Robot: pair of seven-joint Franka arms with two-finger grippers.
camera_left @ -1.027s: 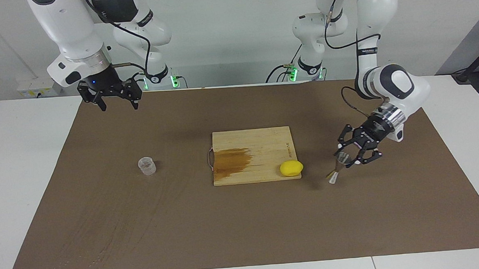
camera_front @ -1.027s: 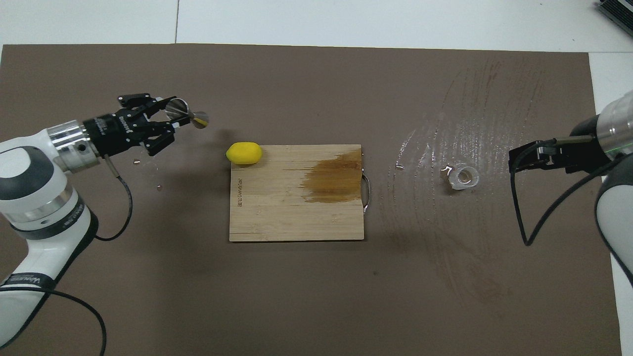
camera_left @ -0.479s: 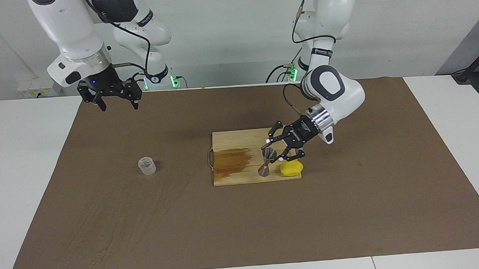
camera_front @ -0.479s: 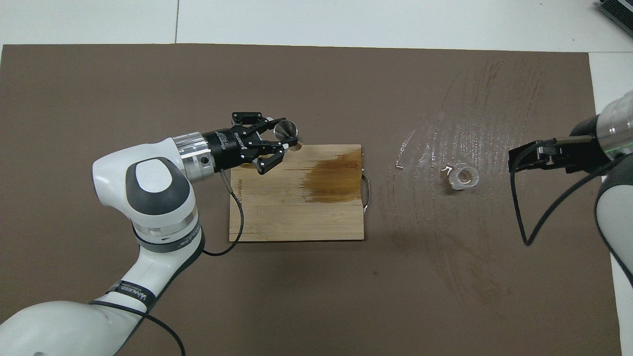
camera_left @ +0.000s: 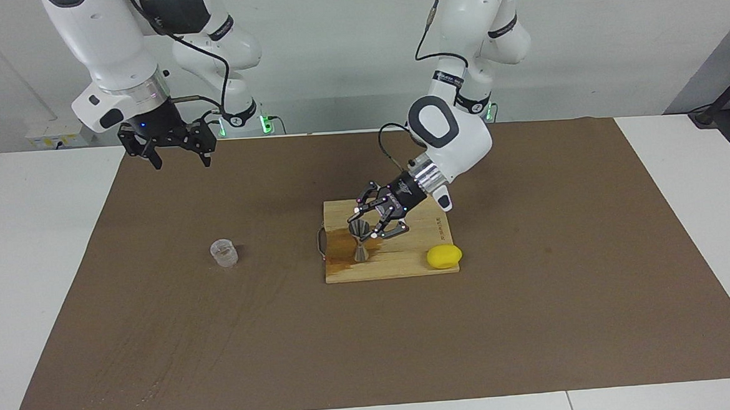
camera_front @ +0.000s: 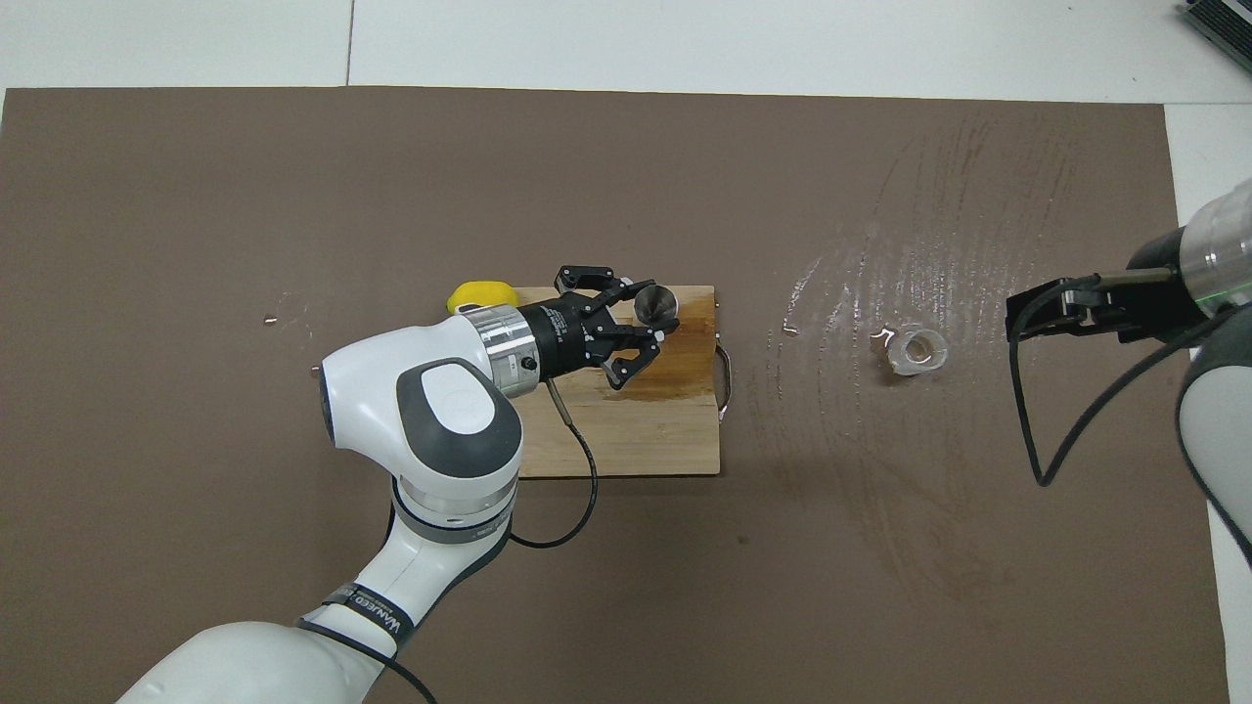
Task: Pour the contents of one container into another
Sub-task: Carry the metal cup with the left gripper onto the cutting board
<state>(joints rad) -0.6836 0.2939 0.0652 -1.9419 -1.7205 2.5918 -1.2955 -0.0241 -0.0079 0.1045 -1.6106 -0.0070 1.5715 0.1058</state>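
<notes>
Holding the jigger mid-frame over the cutting board, the left gripper has poured nothing; right gripper waits wide upper left, clear cup untouched.

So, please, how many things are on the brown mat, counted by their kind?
Pouring vessels: 2, the clear cup and the metal jigger
Cutting boards: 1
Lemons: 1
Total: 4
</notes>
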